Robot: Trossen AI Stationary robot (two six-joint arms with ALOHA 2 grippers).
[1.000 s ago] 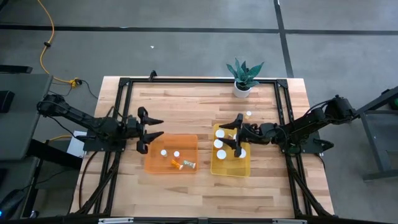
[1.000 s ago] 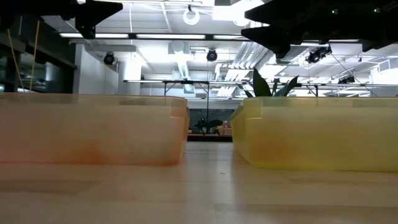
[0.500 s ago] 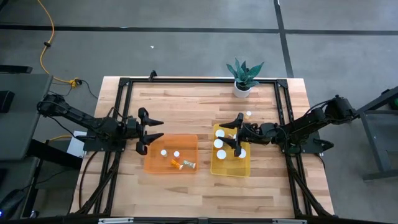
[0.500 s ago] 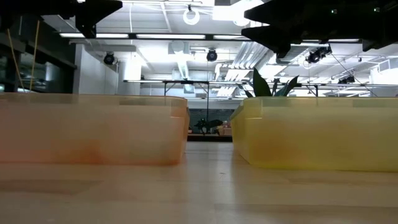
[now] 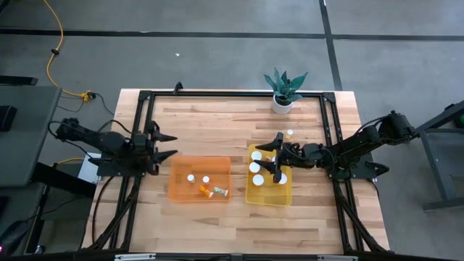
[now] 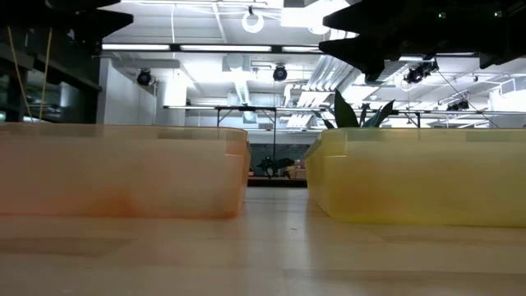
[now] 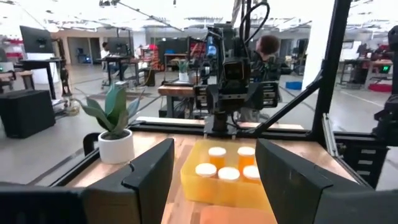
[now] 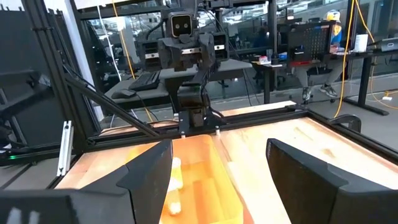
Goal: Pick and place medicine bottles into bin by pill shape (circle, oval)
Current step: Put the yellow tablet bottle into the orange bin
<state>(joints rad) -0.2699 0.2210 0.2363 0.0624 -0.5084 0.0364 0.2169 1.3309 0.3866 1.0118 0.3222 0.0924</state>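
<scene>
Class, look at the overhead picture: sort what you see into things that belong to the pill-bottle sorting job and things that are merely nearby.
Part of the job:
- medicine bottles, in both bins, plus one on the table
- orange bin
- yellow bin
- left end effector, open
- right end effector, open over the yellow bin

Just nearby:
- potted plant
- yellow cable on the floor

The left tool [image 5: 164, 144] has been drawn back toward the left edge of the surface [image 5: 217, 225] and away from the orange tray [image 5: 176, 192], whose left rim it overlapped in the earlier pictures. It is now held clear of the tray, with its fingers spread apart as before. In the low view its dark shape has been shifted toward the upper left corner.
</scene>
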